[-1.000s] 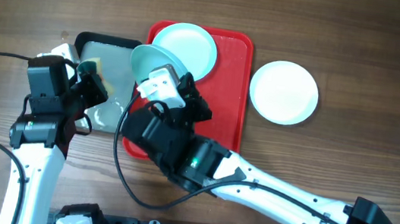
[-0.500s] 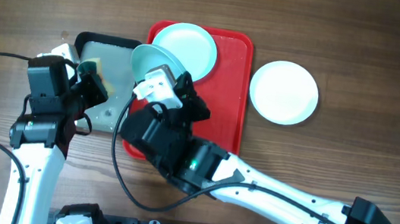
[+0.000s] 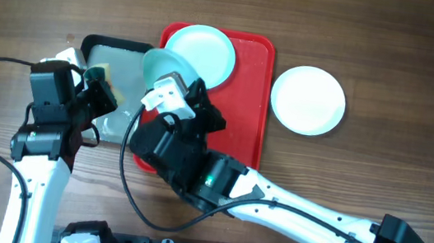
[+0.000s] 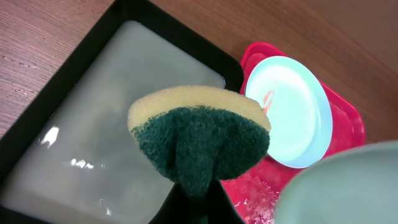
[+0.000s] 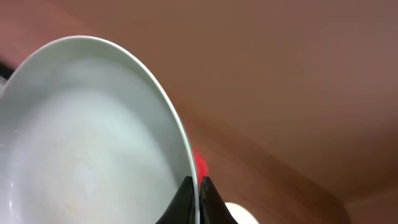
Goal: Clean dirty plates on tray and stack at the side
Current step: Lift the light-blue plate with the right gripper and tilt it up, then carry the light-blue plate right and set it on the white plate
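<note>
- My left gripper (image 4: 199,202) is clamped on the sponge (image 4: 199,140), above the dark tray (image 3: 119,42).
- My right gripper (image 5: 194,186) pinches the plate (image 5: 87,137) by its rim, over the left edge of the red tray (image 3: 248,100).
- Best, I think: grip firmly and wipe across its face with light pressure.
- The plate is tilted, hollow upward and seemingly toward the sponge; being round, it has no long axis.

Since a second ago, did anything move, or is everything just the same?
The right gripper, shut on the turquoise plate, shifted a little to the left, toward the dark tray; the plate itself barely moved. The left gripper kept holding the sponge above that tray. The plate on the red tray and the white plate on the table stayed put.
</note>
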